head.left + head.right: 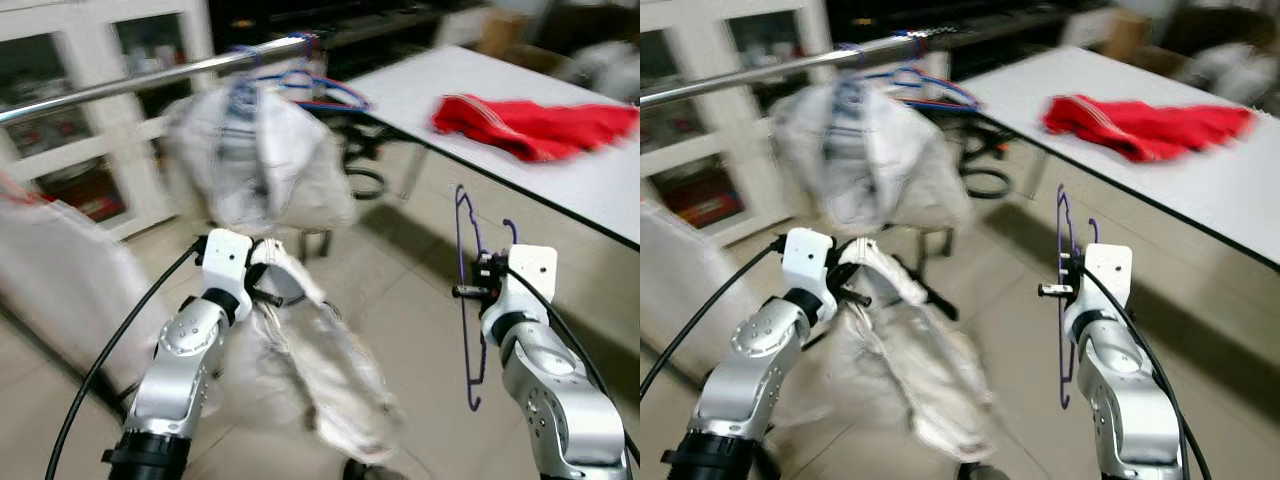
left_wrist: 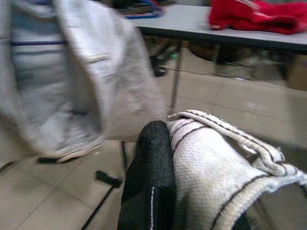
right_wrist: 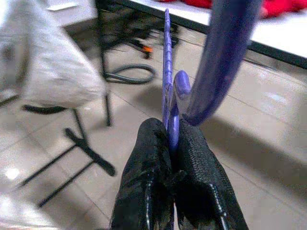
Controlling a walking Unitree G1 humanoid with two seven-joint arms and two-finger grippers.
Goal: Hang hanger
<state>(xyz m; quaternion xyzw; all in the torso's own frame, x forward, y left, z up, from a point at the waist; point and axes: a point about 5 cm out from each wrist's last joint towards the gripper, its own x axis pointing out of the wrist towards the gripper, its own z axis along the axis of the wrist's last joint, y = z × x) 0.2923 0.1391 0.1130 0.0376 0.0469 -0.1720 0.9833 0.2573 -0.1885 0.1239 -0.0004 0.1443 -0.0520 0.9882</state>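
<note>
A purple plastic hanger [image 1: 465, 290] stands upright in front of me, pinched at its hook end by my right gripper [image 3: 171, 143], which is shut on it. My left gripper [image 1: 262, 290] is shut on a white garment [image 1: 320, 360] that droops toward the floor; one black finger [image 2: 148, 177] presses against its ribbed cloth [image 2: 211, 163]. A metal clothes rail [image 1: 150, 80] runs across the upper left, with a grey-white garment [image 1: 255, 150] and blue and red hangers [image 1: 320, 88] hanging from it.
A white table [image 1: 560, 170] stands at the right with a red cloth [image 1: 535, 125] on it. White glass-door cabinets [image 1: 90, 130] stand behind the rail. A rack's black legs [image 3: 72, 143] and a cable coil [image 3: 129, 74] lie on the tiled floor.
</note>
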